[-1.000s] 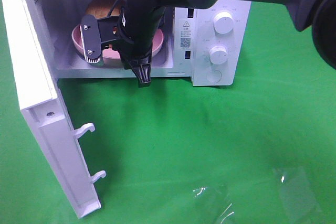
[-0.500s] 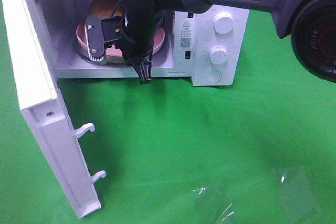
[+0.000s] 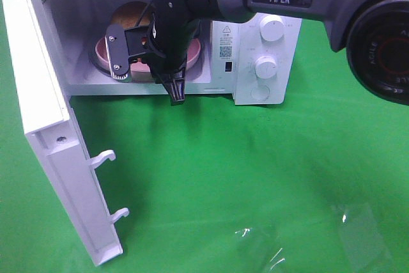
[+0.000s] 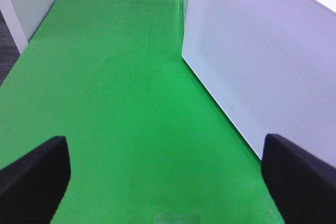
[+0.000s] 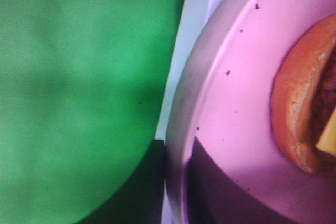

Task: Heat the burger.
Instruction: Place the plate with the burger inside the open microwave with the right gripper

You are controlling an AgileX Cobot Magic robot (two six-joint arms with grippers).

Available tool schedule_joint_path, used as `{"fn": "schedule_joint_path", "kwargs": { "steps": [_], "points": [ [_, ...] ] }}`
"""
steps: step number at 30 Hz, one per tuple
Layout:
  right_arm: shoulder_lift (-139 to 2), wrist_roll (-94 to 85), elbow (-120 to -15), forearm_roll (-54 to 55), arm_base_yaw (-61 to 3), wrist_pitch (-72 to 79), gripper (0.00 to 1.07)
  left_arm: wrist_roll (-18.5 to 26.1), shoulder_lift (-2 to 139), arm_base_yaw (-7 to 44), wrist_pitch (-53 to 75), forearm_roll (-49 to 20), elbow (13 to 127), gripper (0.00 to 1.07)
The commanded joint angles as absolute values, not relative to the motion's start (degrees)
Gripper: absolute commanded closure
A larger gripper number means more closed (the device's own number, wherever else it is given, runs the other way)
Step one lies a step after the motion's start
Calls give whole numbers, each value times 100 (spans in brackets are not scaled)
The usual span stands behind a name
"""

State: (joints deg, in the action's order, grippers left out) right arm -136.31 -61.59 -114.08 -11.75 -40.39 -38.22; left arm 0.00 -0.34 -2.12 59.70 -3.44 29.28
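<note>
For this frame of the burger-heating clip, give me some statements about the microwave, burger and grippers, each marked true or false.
1. The microwave door stands open. True.
2. The burger lies on the green cloth in front of the microwave. False: it sits on the pink plate inside the microwave.
3. The left gripper holds the plate. False: its fingers stand wide apart over the cloth, with nothing between them.
4. The right gripper is at the plate's rim, with a finger on each side of it. True.
5. Both microwave knobs have been pulled off. False: both are in place on the front panel.
</note>
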Motion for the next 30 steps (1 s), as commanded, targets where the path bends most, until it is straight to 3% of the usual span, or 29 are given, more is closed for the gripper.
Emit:
{"fn": "schedule_joint_path", "kwargs": {
  "steps": [1, 8, 23, 25, 30],
  "points": [
    [-13556, -6188, -11499, -1226, -4016, -3461, 88, 0, -138, -195, 5919, -327, 2922, 16],
    [-13556, -6188, -11499, -1232, -4016, -3398, 72, 0, -138, -195, 5919, -327, 2922, 16],
    [-13545, -6171, -11499, -1146, -4016, -3598, 69, 0, -138, -195, 5919, -327, 2922, 16],
    [-13453, -6171, -11413, -1020, -4016, -3575, 58, 0, -138, -195, 5919, -327, 2922, 16],
    [-13298, -6176, -11201, -1020, -4016, -3438, 49, 0, -138, -195, 5919, -327, 2922, 16]
  ]
}}
